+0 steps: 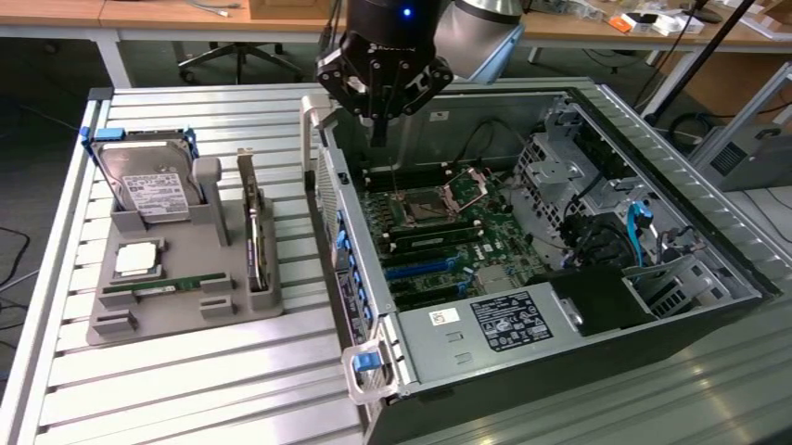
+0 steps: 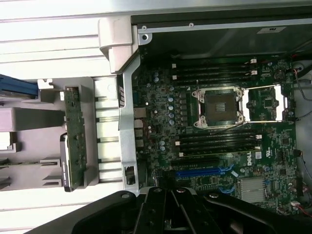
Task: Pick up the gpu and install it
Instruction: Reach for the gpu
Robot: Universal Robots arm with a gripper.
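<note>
the closed, empty claw (image 1: 377, 125) hovers over the pc case (image 1: 325, 199); the gpu (image 1: 254, 236), seemingly on edge, lies at its 7 o'clock, running 12-to-6.

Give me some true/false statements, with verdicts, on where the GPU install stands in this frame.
1. The gpu, a thin dark card with a silver metal end bracket, stands on edge in the grey holder tray. True.
2. The gripper holds the gpu. False: it is shut on nothing, above the rear wall of the open black computer case.
3. The silver hard drive with the white label sits inside the computer case. False: it stands in the grey holder tray, to the exterior view's left of the gpu.
4. The case's side is off and the green motherboard is exposed. True.
5. The narrow green RAM stick lies on the tray. True.
</note>
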